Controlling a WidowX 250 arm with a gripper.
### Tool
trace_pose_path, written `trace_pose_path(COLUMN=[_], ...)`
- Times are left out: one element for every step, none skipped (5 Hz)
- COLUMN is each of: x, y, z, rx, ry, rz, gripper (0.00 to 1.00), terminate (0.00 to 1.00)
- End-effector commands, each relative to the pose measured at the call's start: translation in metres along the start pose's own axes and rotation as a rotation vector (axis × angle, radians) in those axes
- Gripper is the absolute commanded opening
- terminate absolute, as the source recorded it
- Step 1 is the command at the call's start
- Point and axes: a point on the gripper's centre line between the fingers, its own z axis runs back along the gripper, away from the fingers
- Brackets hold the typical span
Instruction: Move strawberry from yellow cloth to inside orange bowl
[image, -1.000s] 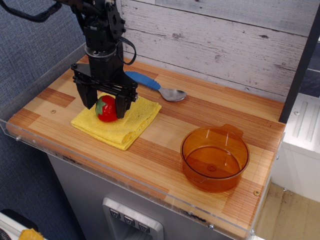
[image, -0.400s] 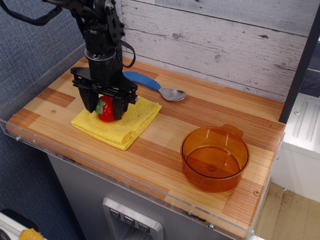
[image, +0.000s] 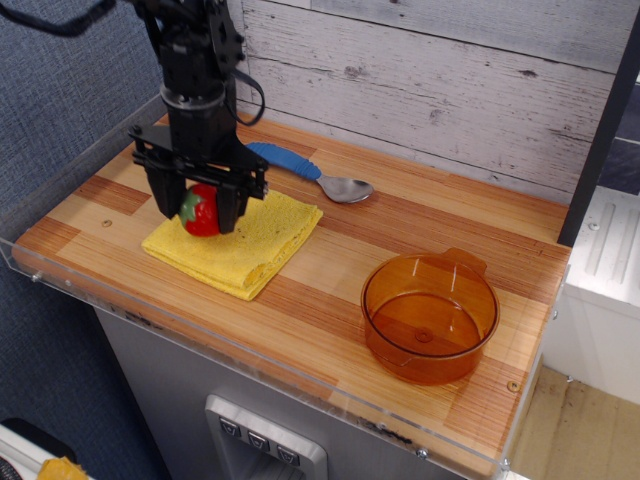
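Observation:
The glossy red strawberry (image: 202, 211) with its green cap sits between my black gripper's (image: 198, 214) fingers, held just above the left part of the folded yellow cloth (image: 240, 243). The gripper is shut on the strawberry. The translucent orange bowl (image: 430, 317) with its tab handle stands empty at the front right of the wooden counter, well apart from the cloth and the gripper.
A blue-handled metal spoon (image: 312, 173) lies behind the cloth near the plank wall (image: 430, 80). A clear plastic rim (image: 250, 365) runs along the counter's front edge. Bare wood (image: 330, 260) lies between cloth and bowl.
The gripper closed on the strawberry and has lifted it slightly, shifting up and a little left. The cloth, the bowl and the spoon have not moved.

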Motion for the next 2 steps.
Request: trace_pose_path(x=[0.0, -0.007], y=[-0.024, -0.053], z=[0.055, 0.063], rx=[0.05, 0.008], ry=[-0.074, -0.095], rz=[0.057, 0.042], gripper=[0.0, 0.0], terminate=[0.0, 0.0])
